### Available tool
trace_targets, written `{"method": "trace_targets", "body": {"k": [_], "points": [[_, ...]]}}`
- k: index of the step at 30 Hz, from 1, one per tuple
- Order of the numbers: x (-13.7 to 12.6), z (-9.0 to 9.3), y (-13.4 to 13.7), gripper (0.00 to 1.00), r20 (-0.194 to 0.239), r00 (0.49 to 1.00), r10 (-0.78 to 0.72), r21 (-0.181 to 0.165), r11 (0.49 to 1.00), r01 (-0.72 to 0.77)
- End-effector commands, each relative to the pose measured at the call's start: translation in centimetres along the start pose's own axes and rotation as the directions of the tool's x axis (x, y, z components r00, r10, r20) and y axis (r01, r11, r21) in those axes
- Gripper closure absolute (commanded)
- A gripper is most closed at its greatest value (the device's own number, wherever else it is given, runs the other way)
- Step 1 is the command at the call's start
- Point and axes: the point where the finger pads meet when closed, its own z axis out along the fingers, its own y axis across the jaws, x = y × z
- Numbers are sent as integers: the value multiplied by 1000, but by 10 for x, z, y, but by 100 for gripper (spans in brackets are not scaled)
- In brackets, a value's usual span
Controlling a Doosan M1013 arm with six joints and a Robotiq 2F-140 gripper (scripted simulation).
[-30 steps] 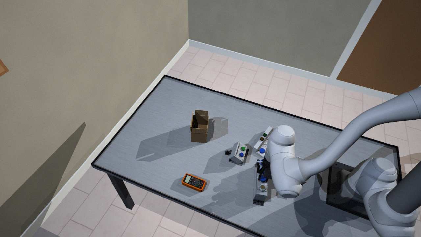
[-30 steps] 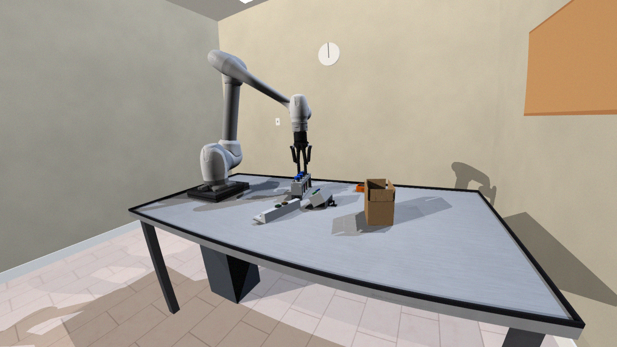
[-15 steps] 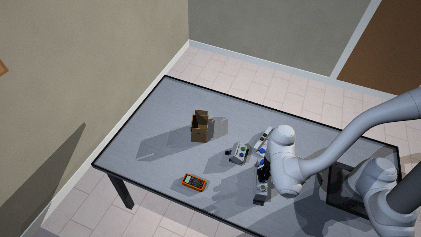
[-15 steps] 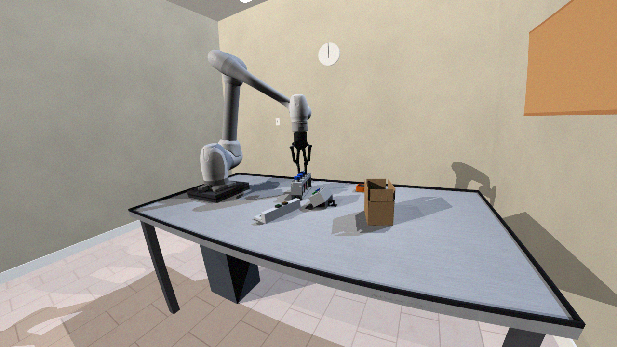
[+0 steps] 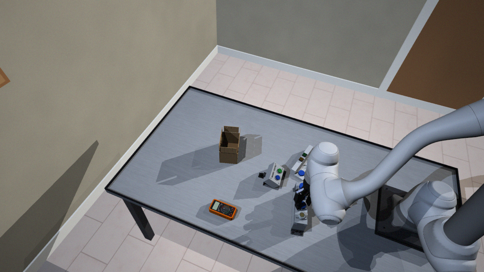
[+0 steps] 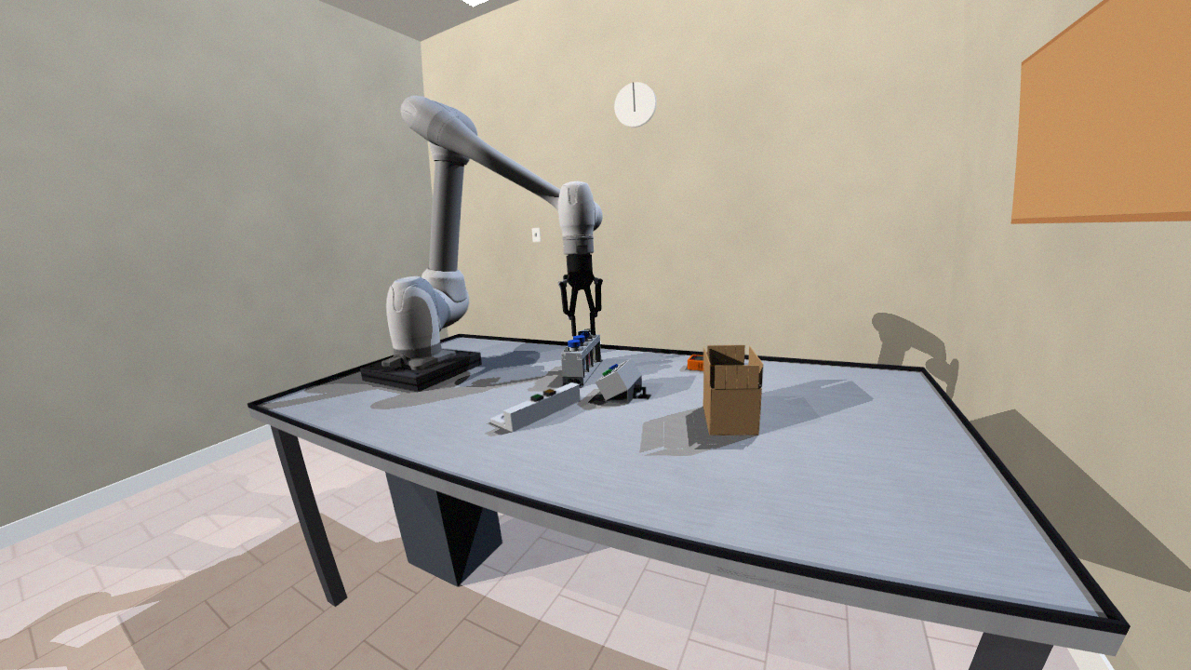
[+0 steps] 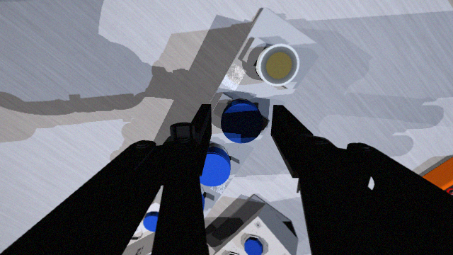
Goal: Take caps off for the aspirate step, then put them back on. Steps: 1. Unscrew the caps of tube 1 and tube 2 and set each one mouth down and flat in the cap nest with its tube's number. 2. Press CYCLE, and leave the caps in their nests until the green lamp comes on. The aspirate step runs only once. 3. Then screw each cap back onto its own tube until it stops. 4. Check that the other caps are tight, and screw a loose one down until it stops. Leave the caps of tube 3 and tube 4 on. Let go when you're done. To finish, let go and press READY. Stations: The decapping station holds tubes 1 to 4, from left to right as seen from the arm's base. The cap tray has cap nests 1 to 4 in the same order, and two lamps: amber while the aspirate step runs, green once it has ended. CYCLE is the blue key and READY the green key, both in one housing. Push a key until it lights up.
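The decapping station (image 5: 299,226) (image 6: 574,365) stands by the near table edge. Tube 1 (image 7: 278,64) (image 5: 300,215) is uncapped, its yellowish fill showing inside a white rim. Tube 2's blue cap (image 7: 242,122) sits on its tube, in shadow. My gripper (image 7: 241,120) (image 5: 301,196) (image 6: 582,330) hangs right above it, open, with a finger on each side and clear of the cap. Tube 3's blue cap (image 7: 214,169) is on; tube 4 is mostly hidden behind my left finger. A blue cap (image 7: 152,221) (image 5: 300,172) lies in a nest of the cap tray (image 5: 306,152) (image 6: 532,408).
The key housing (image 5: 272,175) (image 6: 616,381) with the blue key (image 7: 253,245) and the green key stands beside the station. An orange multimeter (image 5: 222,209) (image 7: 440,173) lies near the front edge. An open cardboard box (image 5: 229,144) (image 6: 731,390) stands further off.
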Motion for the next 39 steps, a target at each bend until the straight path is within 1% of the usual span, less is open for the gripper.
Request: {"method": "trace_targets", "body": {"k": [1, 3, 4, 6, 9, 13, 18, 20, 21, 26, 27, 39], "points": [[0, -1, 0, 59, 0, 986, 165, -1, 986, -165], [0, -1, 0, 59, 0, 986, 165, -1, 986, -165], [0, -1, 0, 59, 0, 969, 247, -1, 969, -247], [0, -1, 0, 59, -1, 915, 404, -1, 915, -404], [0, -1, 0, 59, -2, 848, 529, -1, 848, -529], [0, -1, 0, 59, -3, 723, 691, 0, 723, -691], [0, -1, 0, 59, -3, 526, 850, 0, 526, -850], [0, -1, 0, 59, -3, 526, 850, 0, 526, -850], [0, 0, 0, 59, -1, 500, 866, 0, 500, -866], [0, -1, 0, 59, -1, 500, 866, 0, 500, -866], [0, -1, 0, 70, -1, 500, 866, 0, 500, -866], [0, -1, 0, 70, -1, 501, 866, 0, 501, -866]]}}
